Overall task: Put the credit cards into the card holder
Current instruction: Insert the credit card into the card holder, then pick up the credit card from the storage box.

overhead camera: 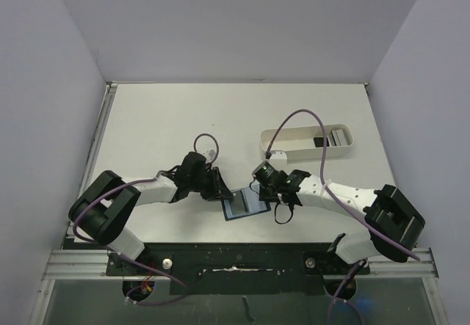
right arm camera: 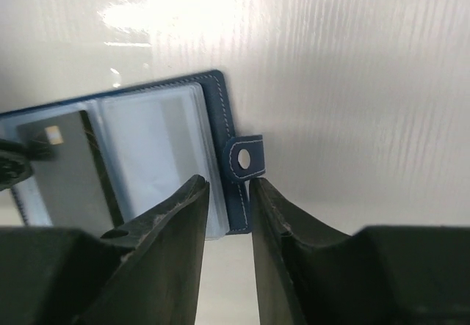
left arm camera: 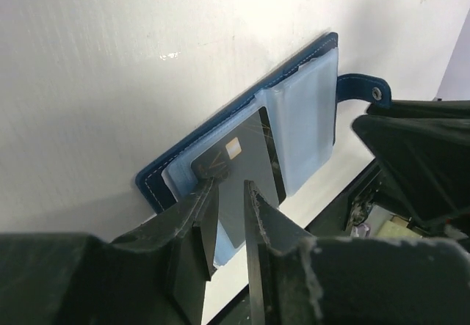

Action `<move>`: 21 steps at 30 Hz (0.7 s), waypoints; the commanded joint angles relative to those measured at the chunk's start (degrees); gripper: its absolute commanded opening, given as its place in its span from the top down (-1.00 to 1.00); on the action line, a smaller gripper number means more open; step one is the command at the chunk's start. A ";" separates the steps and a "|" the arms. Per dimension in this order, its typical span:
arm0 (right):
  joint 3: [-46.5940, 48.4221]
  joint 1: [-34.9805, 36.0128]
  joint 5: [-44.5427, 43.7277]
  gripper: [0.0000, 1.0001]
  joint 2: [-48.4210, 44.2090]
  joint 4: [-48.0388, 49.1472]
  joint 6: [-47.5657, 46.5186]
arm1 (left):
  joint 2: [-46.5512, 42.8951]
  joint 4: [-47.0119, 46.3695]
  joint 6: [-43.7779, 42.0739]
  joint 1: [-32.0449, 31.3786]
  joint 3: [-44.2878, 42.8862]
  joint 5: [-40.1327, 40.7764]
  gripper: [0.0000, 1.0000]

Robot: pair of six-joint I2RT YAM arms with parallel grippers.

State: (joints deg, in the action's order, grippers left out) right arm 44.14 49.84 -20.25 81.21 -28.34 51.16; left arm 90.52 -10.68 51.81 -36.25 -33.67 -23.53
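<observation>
Our left fingers (left arm camera: 229, 185) pinch a dark card (left arm camera: 242, 171), partly slid into the open card holder (left arm camera: 294, 112) on the surface (left arm camera: 110, 83). Right fingers (right arm camera: 229, 185) straddle its snap edge; grip unclear. Seating not finished, other cards unseen.

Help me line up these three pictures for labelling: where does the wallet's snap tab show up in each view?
Top external: the snap tab cannot be made out; the open card holder lies between the two grippers, its right edge under the right gripper.
Left wrist: snap tab at upper right, off the holder's far edge.
Right wrist: snap tab at centre, just above the fingertips.
Shared landmark: the dark credit card with its chip.
</observation>
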 commanded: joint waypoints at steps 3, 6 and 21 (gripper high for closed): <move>6.75 -4.29 -1.77 0.35 -5.79 1.35 -7.65 | -7.43 4.52 -2.78 0.30 -3.76 1.80 0.41; 8.63 -9.83 1.00 0.30 -6.52 1.42 -10.03 | -10.97 7.72 -3.84 0.36 -5.73 2.75 0.11; 28.80 -42.54 -1.56 0.19 1.27 -0.55 -32.61 | -21.16 27.09 -16.04 0.48 -10.51 1.99 -0.46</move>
State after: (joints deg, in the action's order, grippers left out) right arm 69.54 11.97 -20.64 80.23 -29.45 26.50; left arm 72.18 10.28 40.60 -36.21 -40.75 -21.12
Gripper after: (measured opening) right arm 0.403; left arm 0.712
